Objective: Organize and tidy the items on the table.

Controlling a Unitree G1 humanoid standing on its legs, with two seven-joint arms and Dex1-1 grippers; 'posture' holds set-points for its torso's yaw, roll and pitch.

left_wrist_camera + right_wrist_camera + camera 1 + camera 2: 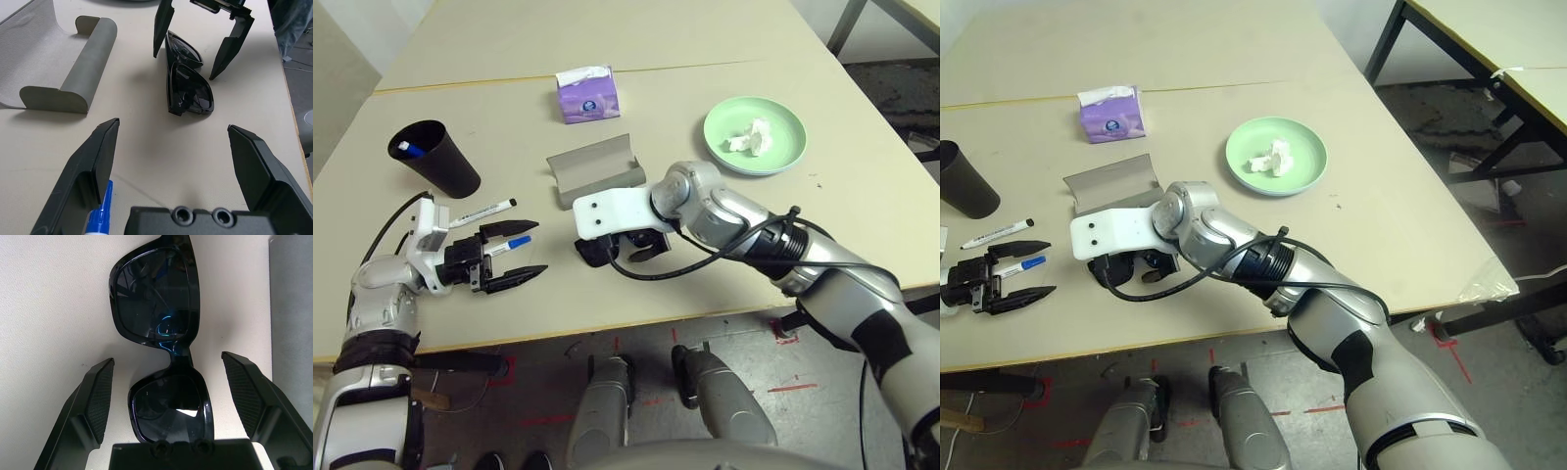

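at your far left, the black cup leans in view on the pale table, a blue-capped marker inside it. just beside it lies a black-capped marker, flat on the tabletop. your left gripper is low over the table, jaws wide apart, nothing clamped; a second blue-capped marker lies by its fingers. next, the purple tissue pack sits toward the far side, and nearer you the grey glasses case lies open. on your side of the case, your right gripper is above the black sunglasses: jaws apart, one on each side of the frame, no grip on it. the sunglasses rest unfolded-side unclear, lenses visible, on the tabletop. at right, the light-green plate holds the crumpled white tissue.
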